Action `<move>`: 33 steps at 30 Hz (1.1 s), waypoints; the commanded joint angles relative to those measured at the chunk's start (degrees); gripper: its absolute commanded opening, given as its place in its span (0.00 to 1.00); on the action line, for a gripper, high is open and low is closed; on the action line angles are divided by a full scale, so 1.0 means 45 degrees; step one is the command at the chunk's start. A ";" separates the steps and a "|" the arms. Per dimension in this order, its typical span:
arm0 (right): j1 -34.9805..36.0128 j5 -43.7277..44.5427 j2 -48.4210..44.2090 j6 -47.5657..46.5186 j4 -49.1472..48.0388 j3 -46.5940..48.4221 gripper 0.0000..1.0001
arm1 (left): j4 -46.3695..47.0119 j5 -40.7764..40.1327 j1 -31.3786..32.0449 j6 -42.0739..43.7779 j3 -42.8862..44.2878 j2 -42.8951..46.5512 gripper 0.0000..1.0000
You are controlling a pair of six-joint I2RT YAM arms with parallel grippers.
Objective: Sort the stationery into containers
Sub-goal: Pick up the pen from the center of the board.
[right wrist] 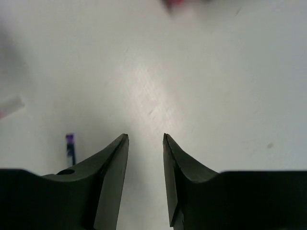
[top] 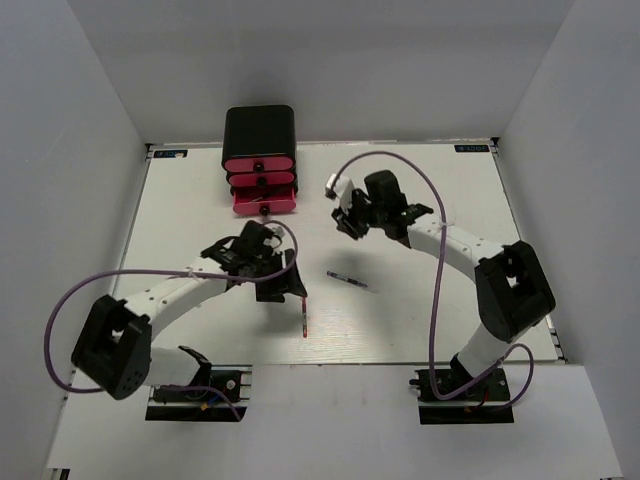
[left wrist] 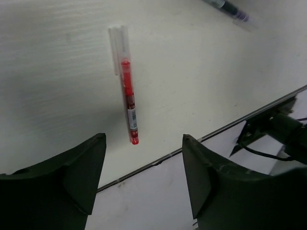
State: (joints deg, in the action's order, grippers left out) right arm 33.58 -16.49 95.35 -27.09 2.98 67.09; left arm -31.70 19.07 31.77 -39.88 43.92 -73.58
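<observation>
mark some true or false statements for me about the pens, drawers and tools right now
1. The red pen lies on the table. True.
2. The left tool grips the red pen. False: it is open and empty, and the pen lies ahead of it.
3. The right tool holds nothing. True.
4. The dark pen is in a drawer. False: it lies on the table.
5. The drawer box stands at the table's far side. True.
</observation>
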 commanded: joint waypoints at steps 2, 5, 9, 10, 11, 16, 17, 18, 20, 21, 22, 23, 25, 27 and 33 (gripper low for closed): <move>-0.0391 0.0129 -0.1518 0.0902 0.0490 -0.1118 0.41 | -0.0648 -0.2243 0.1805 -0.1175 0.1234 -0.1555 0.76; -0.0645 0.0129 -0.2145 0.1020 0.0450 -0.1880 0.41 | -0.1332 -0.3532 0.2918 -0.1937 0.2015 -0.2981 0.76; -0.0959 0.0052 -0.2868 0.1157 0.0430 -0.2680 0.41 | -0.2230 -0.4841 0.3857 -0.2330 0.3146 -0.4327 0.71; -0.1017 0.0051 -0.3062 0.1176 0.0431 -0.2760 0.41 | -0.2367 -0.5211 0.3974 -0.2484 0.3285 -0.4525 0.70; -0.1153 -0.0007 -0.3180 0.1196 0.0353 -0.2838 0.41 | -0.2485 -0.5330 0.4091 -0.2641 0.3287 -0.4701 0.68; -0.1544 -0.0279 -0.3903 0.1586 0.0139 -0.3521 0.41 | -0.2779 -0.6013 0.4639 -0.3343 0.3423 -0.5289 0.54; -0.1622 -0.0300 -0.3962 0.1645 0.0138 -0.3638 0.41 | -0.2779 -0.6015 0.4755 -0.3345 0.3307 -0.5405 0.50; -0.1604 -0.0397 -0.4137 0.1703 0.0118 -0.3717 0.41 | -0.2779 -0.6209 0.4757 -0.3558 0.3171 -0.5406 0.47; -0.1701 -0.0534 -0.4332 0.1782 0.0021 -0.3951 0.41 | -0.2603 -0.6347 0.4893 -0.3716 0.3015 -0.5406 0.40; -0.1759 -0.0554 -0.4450 0.1801 0.0001 -0.4029 0.41 | -0.2333 -0.6483 0.4893 -0.3716 0.2839 -0.5406 0.37; -0.1856 -0.0612 -0.4567 0.1821 -0.0018 -0.4281 0.41 | -0.2330 -0.6619 0.4893 -0.3832 0.2837 -0.5406 0.31; -0.1877 -0.0632 -0.4703 0.1840 -0.0076 -0.4361 0.40 | -0.2117 -0.6621 0.4893 -0.3834 0.2663 -0.5406 0.29; -0.1974 -0.0671 -0.5132 0.1821 -0.0116 -0.4769 0.40 | -0.1998 -0.6951 0.4777 -0.3834 0.2486 -0.5406 0.20; -0.2052 -0.0691 -0.5541 0.1821 -0.0214 -0.5121 0.40 | -0.1881 -0.7088 0.4583 -0.3716 0.2486 -0.5406 0.13; -0.2209 -0.0886 -0.6403 0.1821 -0.0487 -0.6256 0.40 | -0.2524 -0.8046 0.4327 -0.3655 0.3519 -0.4803 0.00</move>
State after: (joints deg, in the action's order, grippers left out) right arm 24.18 -18.87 68.58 -19.84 3.16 40.32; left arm -42.46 -11.46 52.47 -55.90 57.71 -96.82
